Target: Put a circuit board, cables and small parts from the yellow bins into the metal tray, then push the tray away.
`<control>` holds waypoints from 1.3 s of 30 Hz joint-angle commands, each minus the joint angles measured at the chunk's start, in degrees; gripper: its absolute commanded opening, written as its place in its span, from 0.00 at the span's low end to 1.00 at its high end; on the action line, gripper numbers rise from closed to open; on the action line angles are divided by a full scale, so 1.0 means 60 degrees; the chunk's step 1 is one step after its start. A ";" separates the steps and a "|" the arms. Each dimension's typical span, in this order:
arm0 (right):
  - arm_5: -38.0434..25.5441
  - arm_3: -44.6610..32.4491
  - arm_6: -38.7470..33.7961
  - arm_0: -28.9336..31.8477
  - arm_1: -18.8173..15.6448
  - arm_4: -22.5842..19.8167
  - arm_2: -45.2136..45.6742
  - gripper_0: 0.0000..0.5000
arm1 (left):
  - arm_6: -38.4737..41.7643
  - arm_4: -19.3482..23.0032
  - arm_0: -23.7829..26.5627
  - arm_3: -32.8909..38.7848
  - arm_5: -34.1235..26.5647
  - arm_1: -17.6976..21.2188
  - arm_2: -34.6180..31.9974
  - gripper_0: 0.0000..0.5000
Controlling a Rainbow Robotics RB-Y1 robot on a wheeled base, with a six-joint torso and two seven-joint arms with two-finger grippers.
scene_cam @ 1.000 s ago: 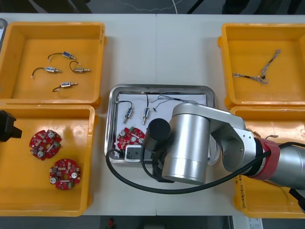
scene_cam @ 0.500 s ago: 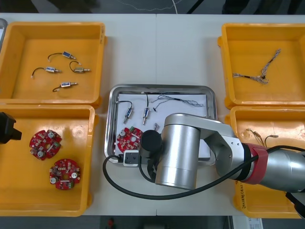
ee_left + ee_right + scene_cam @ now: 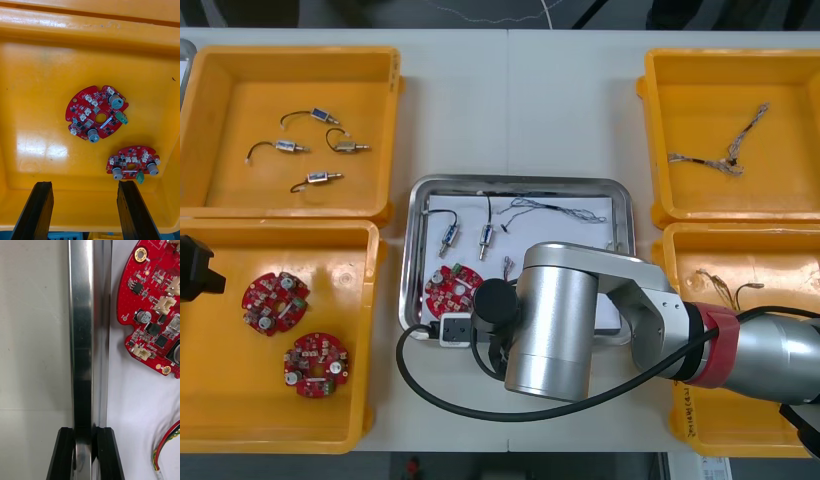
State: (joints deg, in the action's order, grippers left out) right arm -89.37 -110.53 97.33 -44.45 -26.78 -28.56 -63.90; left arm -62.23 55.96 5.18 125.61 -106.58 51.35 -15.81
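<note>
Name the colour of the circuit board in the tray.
Red. The circuit board in the metal tray shows best in the right wrist view.

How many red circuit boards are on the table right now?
3 circuit boards. One and another lie in the near yellow bin on the robot's left. The third lies in the metal tray, beside the right arm, which covers part of the tray and could hide more.
</note>
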 commanded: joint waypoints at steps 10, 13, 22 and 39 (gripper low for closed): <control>0.0085 -0.0094 0.0126 -0.0414 0.0010 0.0760 -0.0146 0.00 | -0.0131 0.0077 -0.0204 0.0086 0.0082 0.0377 -0.0265 1.00; 0.0129 -0.0094 0.0141 -0.0414 -0.0034 0.0848 -0.0146 0.00 | -0.0131 0.0077 -0.0204 0.0086 0.0082 0.0377 -0.0265 1.00; 0.0129 -0.0094 0.0068 -0.0473 -0.0034 0.1039 -0.0132 0.00 | -0.0131 0.0077 -0.0204 0.0086 0.0082 0.0377 -0.0265 1.00; 0.1418 0.1342 0.0155 -0.2040 -0.0092 0.0936 -0.0146 0.00 | -0.0131 0.0077 -0.0204 0.0086 0.0082 0.0377 -0.0265 1.00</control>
State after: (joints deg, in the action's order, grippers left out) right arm -82.27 -102.91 97.33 -53.05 -26.79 -22.65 -64.21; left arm -62.23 55.97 5.18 125.61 -106.58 51.35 -15.81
